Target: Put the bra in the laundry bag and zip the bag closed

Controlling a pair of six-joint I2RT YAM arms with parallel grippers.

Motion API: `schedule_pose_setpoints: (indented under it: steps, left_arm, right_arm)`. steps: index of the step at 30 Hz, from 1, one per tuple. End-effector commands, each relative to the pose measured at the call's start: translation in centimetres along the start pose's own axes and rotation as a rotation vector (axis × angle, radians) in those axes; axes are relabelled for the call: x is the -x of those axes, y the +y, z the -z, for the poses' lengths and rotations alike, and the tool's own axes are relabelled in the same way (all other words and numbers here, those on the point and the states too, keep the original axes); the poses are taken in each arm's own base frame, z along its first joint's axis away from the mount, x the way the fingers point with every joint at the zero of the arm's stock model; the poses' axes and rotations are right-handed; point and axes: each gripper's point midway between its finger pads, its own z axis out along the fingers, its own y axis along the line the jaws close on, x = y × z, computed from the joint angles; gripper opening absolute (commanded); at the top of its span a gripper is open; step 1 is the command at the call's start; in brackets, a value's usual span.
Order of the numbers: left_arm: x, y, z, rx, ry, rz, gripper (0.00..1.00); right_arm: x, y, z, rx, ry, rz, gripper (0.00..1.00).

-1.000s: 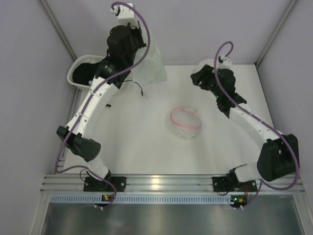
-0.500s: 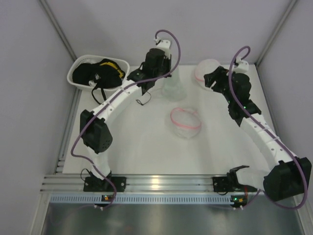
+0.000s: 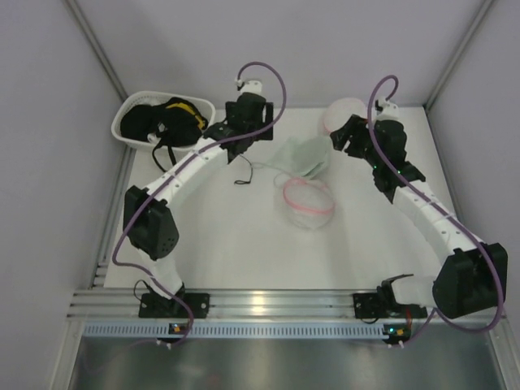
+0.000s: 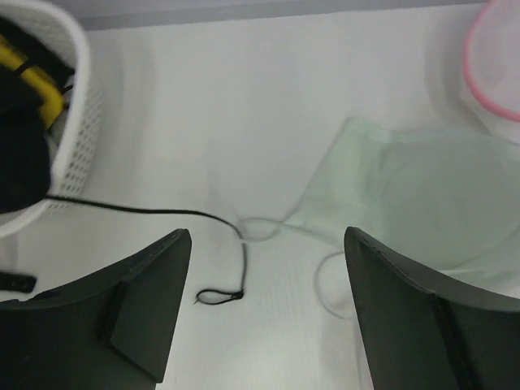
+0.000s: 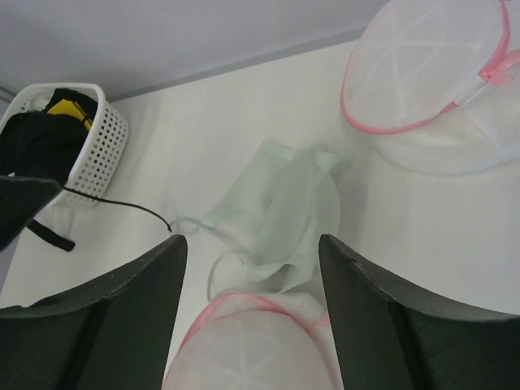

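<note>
The bra [image 3: 305,154], pale and crumpled, lies on the table just behind the laundry bag [image 3: 309,203], a round white mesh pouch with a pink zipper ring. In the right wrist view the bra [image 5: 284,207] touches the bag's [image 5: 244,349] far rim. My left gripper [image 3: 244,140] is open to the left of the bra. In its wrist view the left gripper [image 4: 266,244] holds nothing, and the bra [image 4: 414,203] lies ahead to the right. My right gripper [image 3: 341,140] hangs open to the bra's right. The right gripper [image 5: 253,244] is empty above both.
A second pink-rimmed mesh pouch [image 3: 343,114] sits at the back right. A white plastic basket [image 3: 130,110] with a black and yellow tangle stands at the back left. A thin black cord [image 3: 242,172] trails from it across the table. Walls close in the back and sides.
My left arm swung from the back left toward the centre with the bra hanging from it, then opened. The bra now lies loose on the table. The right arm shifted slightly.
</note>
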Motion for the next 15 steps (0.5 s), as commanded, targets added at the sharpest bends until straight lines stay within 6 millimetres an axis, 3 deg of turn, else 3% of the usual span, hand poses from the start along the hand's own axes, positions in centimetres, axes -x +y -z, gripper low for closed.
schedule_pose_setpoints:
  steps: [1, 3, 7, 11, 15]
  left_arm:
    - [0.7, 7.0, 2.0, 0.168, -0.027, 0.212, 0.82]
    - [-1.8, 8.3, 1.1, 0.223, 0.01, 0.282, 0.84]
    - [-4.7, 9.3, -0.9, 0.301, 0.047, 0.364, 0.85]
    - [-7.0, 9.5, -2.9, 0.329, 0.064, 0.49, 0.86]
    - [-7.9, 8.6, -5.1, 0.304, 0.06, 0.596, 0.86]
  right_arm:
    - [1.5, 1.0, -0.6, 0.046, -0.014, 0.009, 0.67]
    - [1.0, 1.1, -0.9, 0.057, 0.007, 0.005, 0.67]
    - [0.6, 1.1, -1.1, 0.06, 0.024, 0.008, 0.68]
    - [0.8, 1.0, -1.0, 0.053, 0.017, 0.023, 0.68]
    - [0.6, 0.4, -0.8, 0.031, 0.035, 0.028, 0.68]
